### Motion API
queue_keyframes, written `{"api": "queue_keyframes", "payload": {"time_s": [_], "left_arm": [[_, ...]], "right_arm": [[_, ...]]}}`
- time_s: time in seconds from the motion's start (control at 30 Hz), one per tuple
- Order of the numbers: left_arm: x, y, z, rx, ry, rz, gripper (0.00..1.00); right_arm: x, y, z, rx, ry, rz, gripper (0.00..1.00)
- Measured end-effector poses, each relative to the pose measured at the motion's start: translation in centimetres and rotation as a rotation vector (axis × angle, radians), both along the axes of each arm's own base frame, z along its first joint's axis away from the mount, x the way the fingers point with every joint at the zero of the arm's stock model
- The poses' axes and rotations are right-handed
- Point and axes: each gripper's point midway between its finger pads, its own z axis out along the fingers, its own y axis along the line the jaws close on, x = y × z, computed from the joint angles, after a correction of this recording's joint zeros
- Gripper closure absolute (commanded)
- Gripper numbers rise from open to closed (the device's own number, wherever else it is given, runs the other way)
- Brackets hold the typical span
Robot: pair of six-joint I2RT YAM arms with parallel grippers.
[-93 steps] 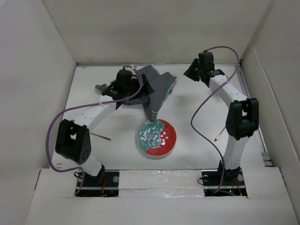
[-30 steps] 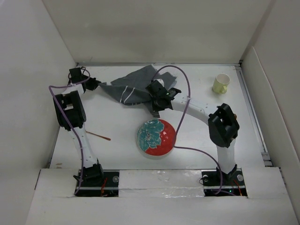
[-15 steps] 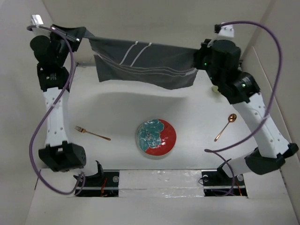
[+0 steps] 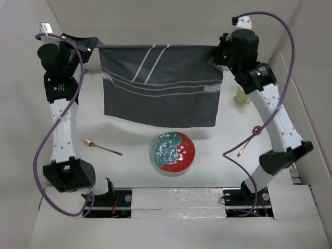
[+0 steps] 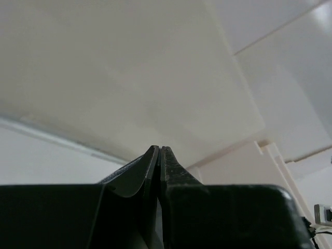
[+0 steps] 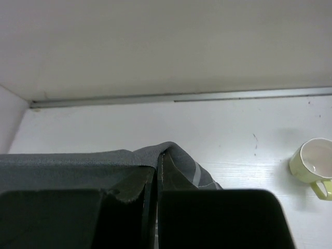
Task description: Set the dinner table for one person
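A dark grey cloth (image 4: 161, 88) with pale stripes hangs spread like a curtain above the far half of the white dinner table (image 4: 129, 136). My left gripper (image 4: 92, 43) is shut on its top left corner. My right gripper (image 4: 215, 52) is shut on its top right corner. In the right wrist view the cloth (image 6: 62, 166) folds over the closed right gripper (image 6: 158, 154). The left wrist view shows the left gripper (image 5: 159, 149) pressed shut, pointing at the wall. A red and teal plate (image 4: 173, 152) lies near the front middle.
A copper fork (image 4: 102, 147) lies left of the plate. A copper spoon (image 4: 249, 140) lies to the right, partly behind my right arm. A pale yellow cup (image 4: 242, 95) stands at the far right, also visible as the cup (image 6: 315, 162). White walls enclose the table.
A second ago the cloth lay crumpled on the table. Both arms have lifted it high and pulled it taut. Since half a second ago it hangs lower and flatter.
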Motion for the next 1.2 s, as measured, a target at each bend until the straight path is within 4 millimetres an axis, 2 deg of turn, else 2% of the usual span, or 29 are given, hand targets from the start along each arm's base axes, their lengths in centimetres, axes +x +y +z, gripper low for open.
{"api": "queue_keyframes", "payload": {"time_s": [0.13,0.2,0.27,0.37,0.47,0.57,0.6,0.63,0.67,0.73,0.8,0.87,0.97,1.03,1.07,1.1,1.2], "left_arm": [[5.1,1.2,-6.8,-0.035,0.171,0.012,1.00],[7.0,1.6,-9.5,-0.052,0.234,0.013,1.00],[8.9,1.8,-10.9,-0.075,0.270,0.005,1.00],[10.9,1.6,-10.5,-0.110,0.263,-0.021,1.00],[11.1,0.7,-8.2,-0.120,0.211,-0.054,1.00],[10.0,0.0,-5.6,-0.101,0.120,-0.075,1.00],[8.7,-0.3,-6.2,-0.093,0.095,-0.080,1.00],[8.5,-0.3,-6.4,-0.094,0.100,-0.080,1.00],[7.4,-0.5,-7.4,-0.088,0.088,-0.084,1.00],[5.6,-1.0,-11.4,-0.091,0.112,-0.097,1.00],[4.3,-1.1,-17.4,-0.101,0.181,-0.107,1.00],[3.1,-0.9,-25.1,-0.130,0.308,-0.109,1.00],[0.7,-0.4,-36.9,-0.188,0.548,-0.082,1.00],[-1.4,-0.4,-42.3,-0.220,0.675,-0.067,1.00],[-2.4,-0.4,-43.9,-0.227,0.717,-0.063,1.00],[-2.9,-0.5,-44.7,-0.228,0.734,-0.063,1.00],[-3.1,-0.6,-44.6,-0.202,0.709,-0.073,1.00]], "right_arm": [[4.7,1.1,-4.2,-0.025,0.092,0.024,1.00],[7.0,1.6,-4.8,-0.023,0.098,0.029,1.00],[9.0,1.9,-4.4,-0.015,0.084,0.032,1.00],[10.3,1.6,-2.9,0.013,0.035,0.037,1.00],[10.1,0.6,-1.1,0.030,-0.010,0.032,1.00],[8.8,-0.2,0.3,0.034,-0.048,0.032,1.00],[8.3,-0.4,0.3,0.033,-0.058,0.035,1.00],[7.7,-0.6,-0.2,0.031,-0.055,0.038,1.00],[7.1,-0.8,-1.1,0.026,-0.052,0.039,1.00],[6.2,-1.1,-4.9,0.010,-0.013,0.040,1.00],[5.8,-1.2,-10.9,-0.016,0.075,0.040,0.97],[5.4,-1.0,-18.5,-0.042,0.207,0.040,0.90],[3.6,-1.1,-30.2,-0.095,0.450,0.023,0.80],[1.9,-1.7,-35.9,-0.125,0.586,-0.003,0.78],[1.0,-2.0,-37.8,-0.134,0.637,-0.013,0.77],[0.3,-2.3,-39.1,-0.137,0.673,-0.025,0.76],[-1.1,-2.7,-40.3,-0.128,0.706,-0.052,0.73]]}}
